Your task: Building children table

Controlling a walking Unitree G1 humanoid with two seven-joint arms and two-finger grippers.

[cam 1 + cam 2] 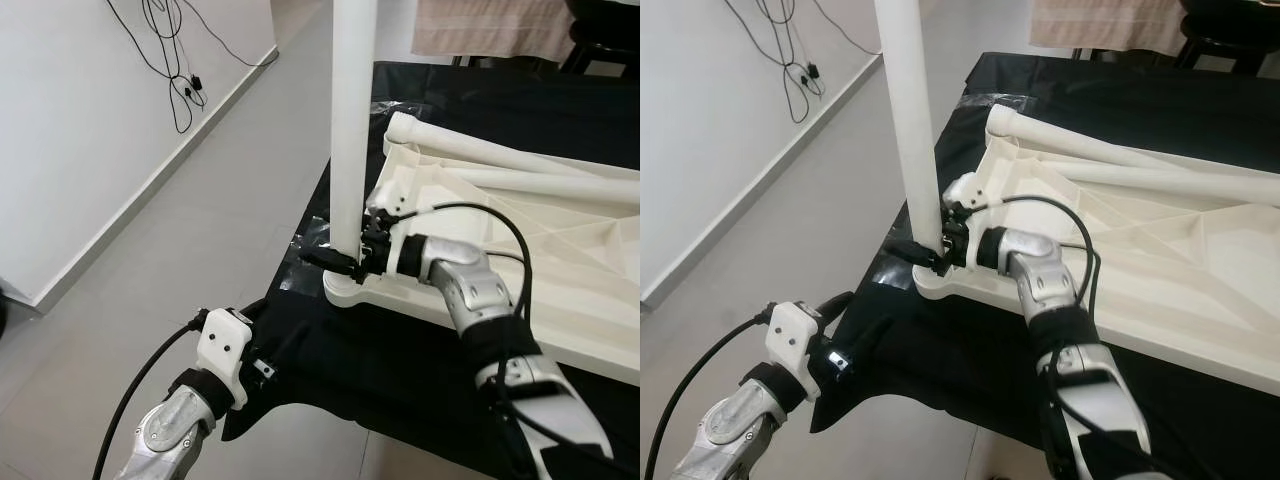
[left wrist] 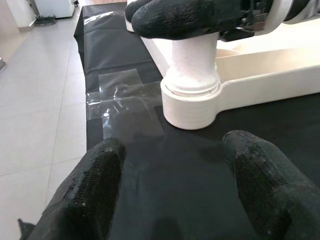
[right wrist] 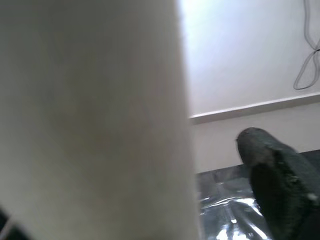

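White plastic children's table top [image 1: 560, 260] lies upside down on a raised table covered with a black plastic sheet [image 1: 400, 370]; its underside ribs face up. Its near-left corner sits close to the sheet's left edge, beside a patch of clear tape [image 2: 120, 100] stuck on the sheet.

Tall white cylindrical table leg [image 1: 350, 130] stands upright in the round corner socket [image 2: 192, 107] at that near-left corner. Two more white tubular legs [image 1: 520, 160] lie flat across the far side of the upturned top, side by side.

Right gripper [image 1: 340, 262]: reaches in from the right over the top's near edge, at the base of the upright leg just above the socket. Black fingers [image 2: 180, 17] are open around the leg, with a gap between one finger and the leg. Right wrist view: leg surface very close, one finger [image 3: 280, 175] beside it.

Left gripper [image 1: 850, 330]: low over the sheet's near-left corner, short of the socket, pointing toward it. Its two black fingers [image 2: 90, 190] are spread wide apart with nothing between them; not touching leg or top.

Surroundings: grey tiled floor [image 1: 160, 250] left of the sheet, white wall [image 1: 70, 110] with black cables [image 1: 175, 60] hanging down it
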